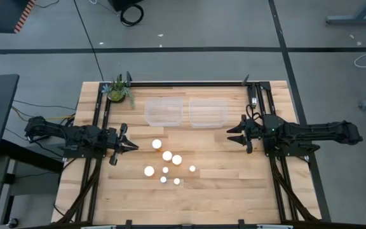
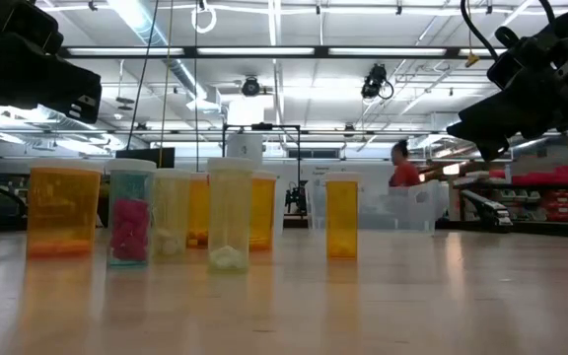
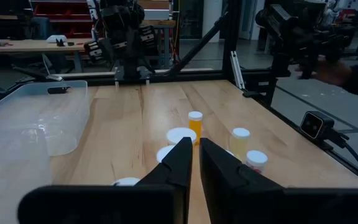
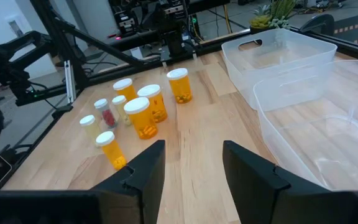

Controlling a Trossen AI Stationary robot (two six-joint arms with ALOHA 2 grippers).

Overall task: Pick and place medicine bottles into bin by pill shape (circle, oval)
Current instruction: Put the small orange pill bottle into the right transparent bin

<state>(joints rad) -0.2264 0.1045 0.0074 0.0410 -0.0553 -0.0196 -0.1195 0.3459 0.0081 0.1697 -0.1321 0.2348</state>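
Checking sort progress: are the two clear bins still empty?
Empty. Both clear bins show bare bottoms from above, and all medicine bottles stand upright on the table in front of them.

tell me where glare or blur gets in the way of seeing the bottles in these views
High view: the white caps of the medicine bottles blow out into featureless dots. Low view: bright ceiling lights backlight them, and the near tabletop is soft. Right wrist view: sharp enough to show pills inside.

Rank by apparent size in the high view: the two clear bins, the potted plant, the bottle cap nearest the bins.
1. left bin and right bin, alike
2. potted plant
3. bottle cap
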